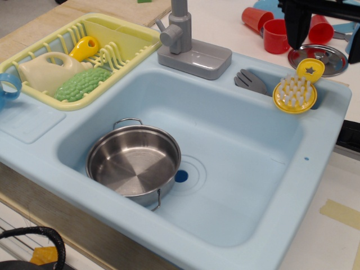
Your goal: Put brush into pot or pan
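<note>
The yellow brush [295,93] lies bristles-up on the sink's back right ledge, its star-marked handle [310,68] pointing away. The steel pot [134,163] stands empty in the front left of the blue sink basin [242,169], with wire loop handles at its back and front. My black gripper [324,48] is at the top right corner, above and behind the brush and apart from it. Its jaws are wide open and hold nothing. Only the lower fingers [295,28] show; the rest is cut off by the frame edge.
A grey faucet [185,45] stands behind the basin. A grey fork [250,81] lies left of the brush. A steel lid [320,56] and red cups [274,35] sit behind the sink. A yellow dish rack [84,56] with toys is at the left.
</note>
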`<action>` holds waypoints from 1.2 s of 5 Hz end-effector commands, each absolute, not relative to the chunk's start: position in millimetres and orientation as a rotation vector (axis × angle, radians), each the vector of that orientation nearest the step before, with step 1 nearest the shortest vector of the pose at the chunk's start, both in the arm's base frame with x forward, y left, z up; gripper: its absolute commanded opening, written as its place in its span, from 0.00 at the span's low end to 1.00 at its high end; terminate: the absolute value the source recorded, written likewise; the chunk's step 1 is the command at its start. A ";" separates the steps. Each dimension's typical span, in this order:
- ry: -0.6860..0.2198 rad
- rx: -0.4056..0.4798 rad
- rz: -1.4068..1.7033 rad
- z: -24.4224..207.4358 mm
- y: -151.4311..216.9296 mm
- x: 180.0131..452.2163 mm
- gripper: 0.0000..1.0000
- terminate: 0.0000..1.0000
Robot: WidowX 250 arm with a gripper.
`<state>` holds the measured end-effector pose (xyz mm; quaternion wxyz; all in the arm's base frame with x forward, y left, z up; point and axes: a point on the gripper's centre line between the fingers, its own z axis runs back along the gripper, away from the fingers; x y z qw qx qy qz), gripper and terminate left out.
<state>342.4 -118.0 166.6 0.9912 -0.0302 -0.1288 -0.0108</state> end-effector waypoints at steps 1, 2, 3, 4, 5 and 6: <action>-0.240 -0.079 0.014 157.9 -111.7 349.9 1.00 0.00; -0.212 -0.077 0.042 150.7 -107.0 349.9 1.00 0.00; -0.185 -0.089 0.050 143.2 -104.6 350.0 1.00 0.00; -0.131 -0.105 0.066 134.4 -103.2 348.6 1.00 0.00; -0.125 -0.113 0.083 128.5 -102.2 342.9 1.00 0.00; -0.128 -0.108 0.081 128.2 -102.0 340.0 0.00 0.00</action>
